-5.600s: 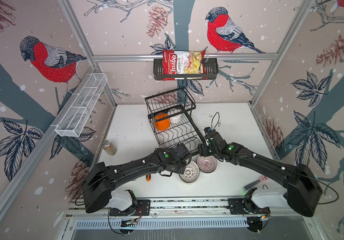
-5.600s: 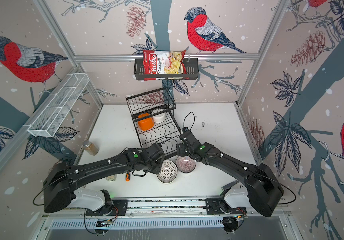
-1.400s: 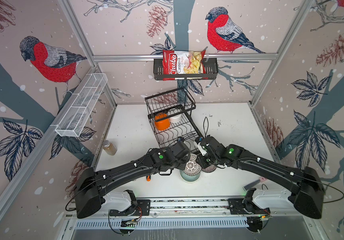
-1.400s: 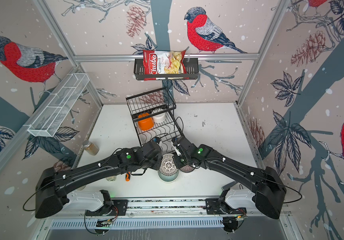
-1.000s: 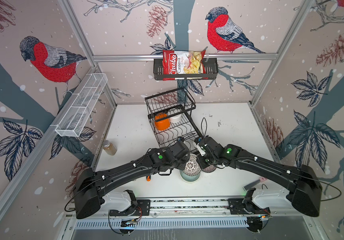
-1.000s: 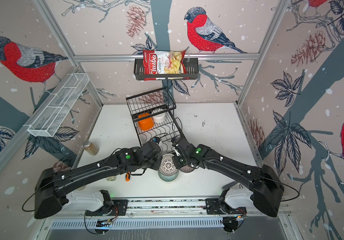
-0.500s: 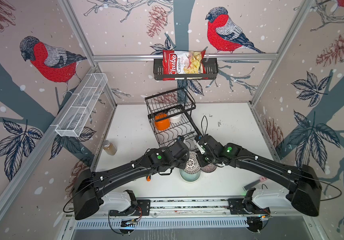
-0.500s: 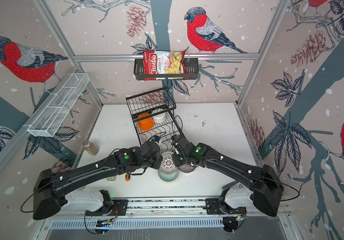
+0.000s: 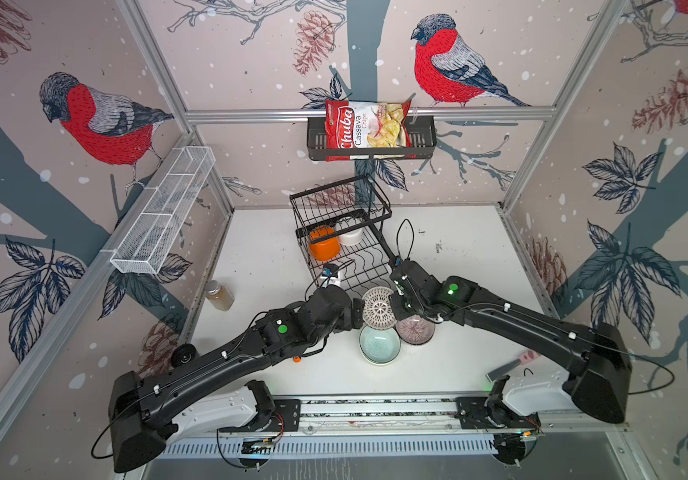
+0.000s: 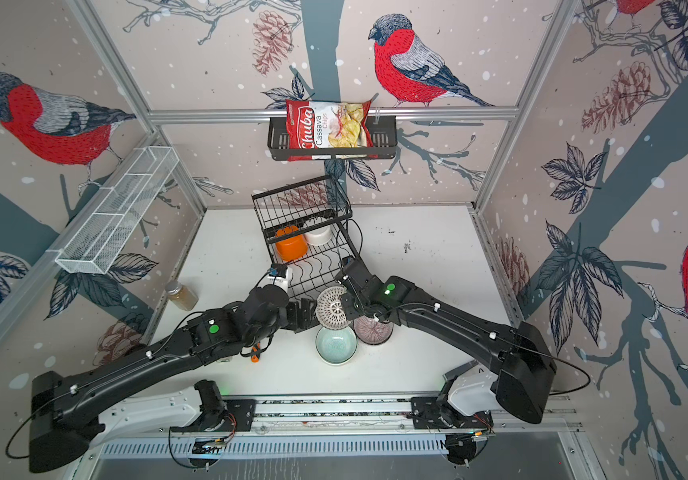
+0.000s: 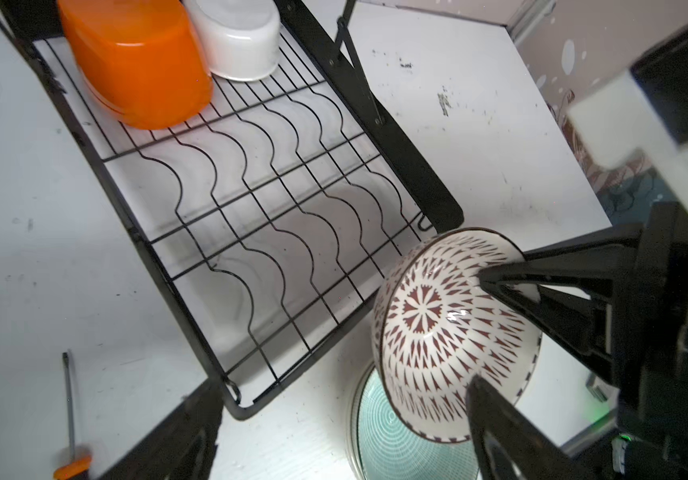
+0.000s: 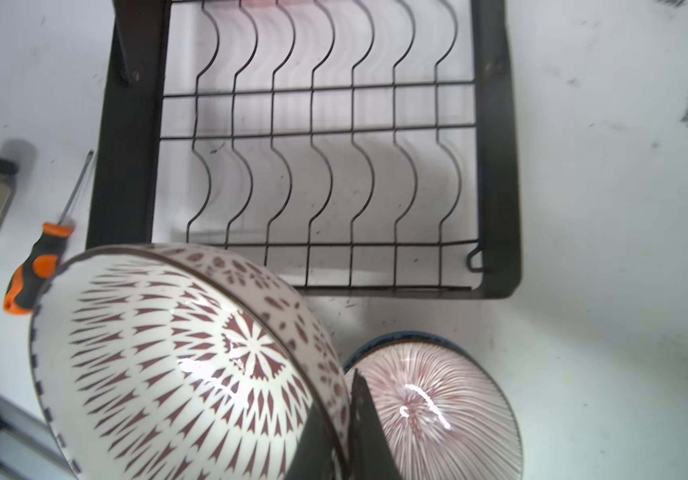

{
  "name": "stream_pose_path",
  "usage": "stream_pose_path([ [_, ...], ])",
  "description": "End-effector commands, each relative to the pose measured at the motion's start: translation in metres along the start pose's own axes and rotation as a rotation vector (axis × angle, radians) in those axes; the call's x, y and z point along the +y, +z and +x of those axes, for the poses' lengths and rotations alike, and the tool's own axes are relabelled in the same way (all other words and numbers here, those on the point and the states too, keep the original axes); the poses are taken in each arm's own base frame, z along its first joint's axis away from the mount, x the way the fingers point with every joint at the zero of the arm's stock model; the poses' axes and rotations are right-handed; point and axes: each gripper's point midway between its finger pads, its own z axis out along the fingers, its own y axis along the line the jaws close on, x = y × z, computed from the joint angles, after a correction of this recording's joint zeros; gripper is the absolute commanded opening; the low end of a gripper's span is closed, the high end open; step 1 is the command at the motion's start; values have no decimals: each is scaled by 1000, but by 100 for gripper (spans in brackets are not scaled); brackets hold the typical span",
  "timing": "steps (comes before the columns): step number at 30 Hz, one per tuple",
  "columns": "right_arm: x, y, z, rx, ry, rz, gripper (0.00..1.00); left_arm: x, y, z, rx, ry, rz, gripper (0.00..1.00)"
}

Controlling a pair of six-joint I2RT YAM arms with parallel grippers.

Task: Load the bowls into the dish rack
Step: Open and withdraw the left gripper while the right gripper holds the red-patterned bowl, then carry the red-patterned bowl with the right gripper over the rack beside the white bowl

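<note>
Now that your left pincer (image 9: 357, 313) has sprung apart, the white rounded ceramic bowl with dark red darts (image 9: 379, 307) hangs from your right pincer (image 9: 394, 301) alone, clamped on its rim; the black wire dish rack (image 12: 496, 166) lies just beyond both.

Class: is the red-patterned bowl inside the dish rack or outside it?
Outside. The right gripper holds the red-patterned bowl by its rim, tilted, between the teal bowl and the dish rack.

Five bowls (image 9: 379, 308) (two racked), one rack (image 11: 406, 162), one screwdriver (image 12: 35, 274), two jars (image 9: 219, 295)
</note>
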Motion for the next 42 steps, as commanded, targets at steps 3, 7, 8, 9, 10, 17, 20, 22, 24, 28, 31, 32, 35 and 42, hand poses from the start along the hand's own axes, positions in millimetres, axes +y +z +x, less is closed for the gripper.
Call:
stream_pose_path([
  [3,-18,-5,-31,-93,2,144,0,21,5,-4,-19,-38,-52,90],
  [7,-29,-3,-43,-120,9,240,0,39,12,0,-7,-49,-108,91],
  [8,-31,-1,-44,-121,10,256,0,42,13,0,-10,-51,-114,91],
  [9,-34,0,-47,-128,12,279,0,45,13,-1,-16,-56,-118,91],
  [10,-36,2,-48,-132,14,300,0,47,14,-1,-19,-59,-120,91],
  [17,-49,8,-64,-205,46,413,0,66,19,0,-41,-101,-115,91],
  [20,-51,10,-73,-249,63,441,0,73,23,2,-38,-111,-115,91],
  [22,-52,12,-80,-271,69,464,0,78,26,4,-30,-117,-118,91],
  [24,-53,14,-86,-291,72,487,0,83,29,7,-22,-122,-120,91],
  [28,-56,19,-94,-322,64,542,0,94,36,12,-2,-133,-137,91],
  [31,-58,22,-99,-333,53,580,0,106,42,18,25,-150,-166,90],
  [32,-58,23,-100,-338,51,593,0,110,44,20,32,-155,-176,90],
  [35,-59,26,-104,-354,43,619,0,118,52,24,54,-175,-190,88],
  [42,-60,29,-114,-396,38,643,0,116,73,23,76,-180,-175,82],
])
